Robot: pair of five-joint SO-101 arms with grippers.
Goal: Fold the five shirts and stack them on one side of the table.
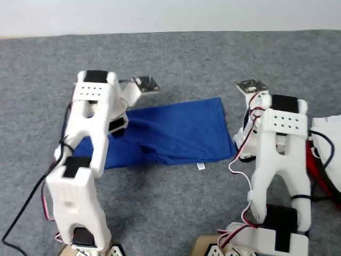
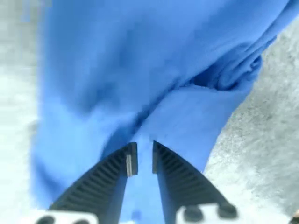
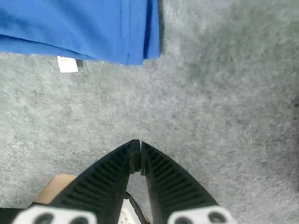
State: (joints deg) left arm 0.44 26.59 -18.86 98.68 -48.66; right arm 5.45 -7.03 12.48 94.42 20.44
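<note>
From up high, I see the blue shirt (image 1: pixel 176 130) lying in the middle of the grey desk (image 1: pixel 213 58), long from 9 o'clock to 3 o'clock and already doubled over in part. My left arm (image 1: pixel 88 133) hangs over the shirt's 9 o'clock end. My right arm (image 1: pixel 277 149) stands just past its 3 o'clock edge. A small white tag (image 1: pixel 201 166) pokes out at the 6 o'clock edge, and some white cloth (image 1: pixel 327 133) sits far off at 3 o'clock. In the left wrist view, the left fingers (image 2: pixel 114 175) are close together with only a thin gap. A crease in the shirt (image 2: pixel 140 60) runs right up to their tips, but I think they are not holding any of it. In the right wrist view, the right fingers (image 3: pixel 117 172) are pressed together with nothing in them. They hang over bare desk (image 3: pixel 224 93), near the shirt's corner (image 3: pixel 70 23) and the tag (image 3: pixel 67 64). I think the shirt is light, soft and floppy. It will sag, bunch up and slide on itself. I would grab it at a corner or a thick hem, with both arms far apart, so it stays flat when I fold it.
</note>
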